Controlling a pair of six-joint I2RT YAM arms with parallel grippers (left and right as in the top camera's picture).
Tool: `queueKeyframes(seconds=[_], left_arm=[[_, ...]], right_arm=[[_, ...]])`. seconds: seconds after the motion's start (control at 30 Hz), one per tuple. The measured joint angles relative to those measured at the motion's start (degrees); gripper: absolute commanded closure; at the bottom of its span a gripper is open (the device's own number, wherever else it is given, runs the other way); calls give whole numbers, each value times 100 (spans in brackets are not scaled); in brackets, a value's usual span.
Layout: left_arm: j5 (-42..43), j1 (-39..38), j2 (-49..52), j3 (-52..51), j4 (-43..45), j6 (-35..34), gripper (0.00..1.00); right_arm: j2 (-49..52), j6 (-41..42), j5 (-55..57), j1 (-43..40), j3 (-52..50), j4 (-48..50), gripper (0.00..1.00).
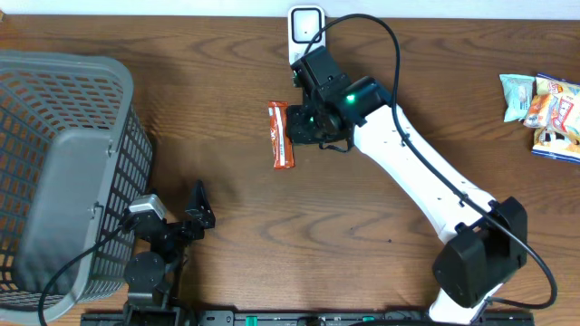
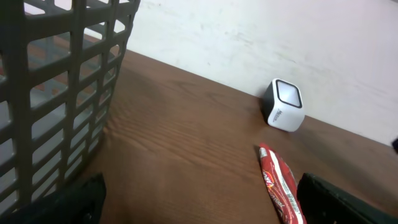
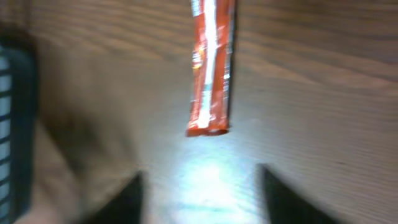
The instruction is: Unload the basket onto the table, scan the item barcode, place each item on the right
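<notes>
Risk: the snack bar [image 1: 282, 136] lies flat on the bench [image 1: 272, 226], just on the near side of the scanner [image 1: 306, 25] and slightly left. If its barcode faces down or away from the scanner window, no read is likely. A regrasp on the thin wrapper could slip or push it aside.

Right gripper [image 3: 202, 193]: partly open, empty, fingertips high above the bench, by the bar's right side.

Left gripper [image 2: 205, 205]: spread wide, holding nothing.
</notes>
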Motion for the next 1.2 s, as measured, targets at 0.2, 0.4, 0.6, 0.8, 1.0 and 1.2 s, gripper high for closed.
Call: queueKeyframes(seconds=[0.2,0.4,0.6,0.8,1.0,1.2], left_arm=[[-2,0,0,0,-2,0,2],[-2,0,0,0,-2,0,2],[0,0,0,0,0,0,2],[0,0,0,0,0,0,2],[0,0,0,0,0,0,2],[0,0,0,0,0,0,2]], right_arm=[[393,33,369,-22,-212,977,10],[1309,-190,494,-105,-295,2164,26],[2002,-457,374,-221,-319,2798,39],[2232,-605,-463,-487,-308,3093,30],[2358,-870,-831,-468,-149,3032,32],[2424,-1001,-153,-118,-4,2688,44]])
